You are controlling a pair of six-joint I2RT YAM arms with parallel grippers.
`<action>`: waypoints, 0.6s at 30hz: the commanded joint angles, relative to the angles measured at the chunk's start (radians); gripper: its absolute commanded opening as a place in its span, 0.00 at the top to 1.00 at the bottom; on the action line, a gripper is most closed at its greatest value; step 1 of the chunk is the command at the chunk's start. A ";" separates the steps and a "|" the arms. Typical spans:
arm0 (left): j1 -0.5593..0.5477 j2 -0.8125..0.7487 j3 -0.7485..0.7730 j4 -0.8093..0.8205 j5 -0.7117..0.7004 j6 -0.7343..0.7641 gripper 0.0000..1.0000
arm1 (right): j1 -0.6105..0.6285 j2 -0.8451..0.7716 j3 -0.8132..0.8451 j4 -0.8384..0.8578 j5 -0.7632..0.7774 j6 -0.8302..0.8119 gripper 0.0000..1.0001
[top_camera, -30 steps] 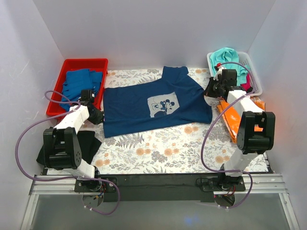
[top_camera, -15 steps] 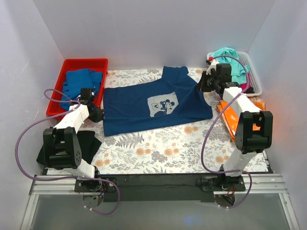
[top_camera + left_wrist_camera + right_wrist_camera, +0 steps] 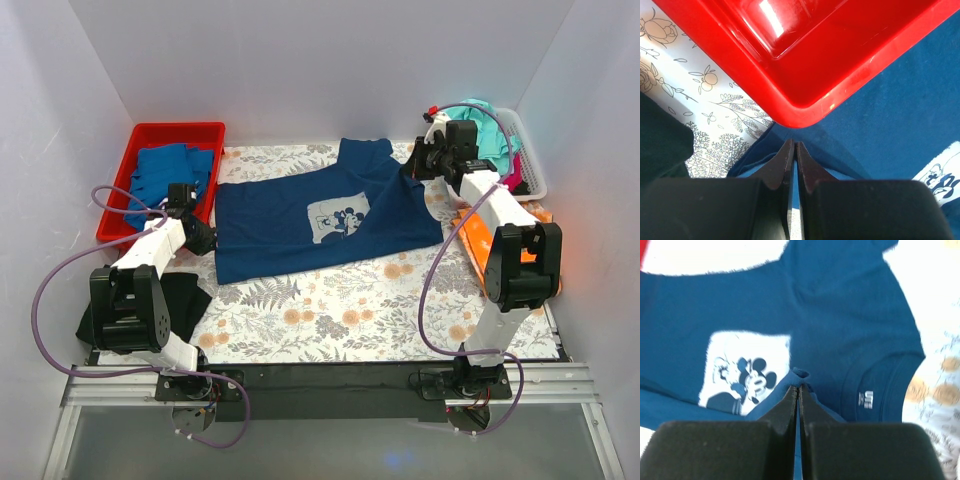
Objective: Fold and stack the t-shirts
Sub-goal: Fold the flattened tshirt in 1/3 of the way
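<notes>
The navy blue t-shirt (image 3: 300, 225) with a pale grey mouse print (image 3: 338, 217) lies spread across the middle of the flowered table. My left gripper (image 3: 205, 240) is shut on its left edge, low beside the red bin; in the left wrist view (image 3: 794, 146) navy cloth (image 3: 900, 115) is pinched at the tips. My right gripper (image 3: 415, 168) is shut on a fold at the shirt's right side and holds it raised. In the right wrist view (image 3: 799, 387) the pinched fold (image 3: 801, 375) hangs over the print's edge.
A red bin (image 3: 150, 135) at the back left holds mid-blue shirts (image 3: 170, 170). A white basket (image 3: 530, 165) at the back right holds teal (image 3: 480, 115) and pink cloth. An orange shirt (image 3: 480, 240) lies at the right. A black shirt (image 3: 175, 300) lies at the near left.
My right gripper has moved back and leftwards, pulling the shirt's right side up and inward. The left gripper has not moved.
</notes>
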State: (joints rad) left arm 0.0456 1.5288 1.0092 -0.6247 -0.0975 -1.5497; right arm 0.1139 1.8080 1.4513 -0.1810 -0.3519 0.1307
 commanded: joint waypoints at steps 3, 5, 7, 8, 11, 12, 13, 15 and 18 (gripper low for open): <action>-0.001 -0.036 -0.012 -0.016 -0.033 -0.021 1.00 | 0.006 0.005 0.078 0.031 -0.002 -0.008 0.99; -0.001 -0.039 -0.027 -0.024 -0.033 -0.030 1.00 | 0.006 0.019 0.093 0.031 0.004 -0.003 0.99; -0.001 -0.039 -0.037 -0.027 -0.034 -0.038 1.00 | 0.006 0.033 0.104 0.032 0.007 0.003 0.99; -0.003 -0.038 -0.040 -0.026 -0.034 -0.039 1.00 | 0.006 0.039 0.116 0.034 0.008 0.003 0.99; -0.001 -0.035 -0.046 -0.029 -0.039 -0.044 1.00 | 0.006 0.068 0.141 0.032 0.016 0.009 0.99; -0.003 -0.032 -0.047 -0.027 -0.045 -0.049 1.00 | 0.006 0.080 0.144 0.032 0.017 0.010 0.99; -0.001 -0.032 -0.049 -0.024 -0.047 -0.049 1.00 | 0.006 0.086 0.149 0.032 0.021 0.014 0.99; -0.001 -0.024 -0.047 -0.015 -0.050 -0.049 1.00 | 0.006 0.097 0.155 0.031 0.018 0.020 0.99; -0.001 -0.002 -0.034 -0.001 -0.054 -0.050 1.00 | 0.006 0.123 0.161 0.031 0.021 0.029 0.99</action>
State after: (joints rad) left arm 0.0456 1.5284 0.9684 -0.6430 -0.1169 -1.5902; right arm 0.1184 1.9175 1.5589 -0.1772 -0.3393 0.1463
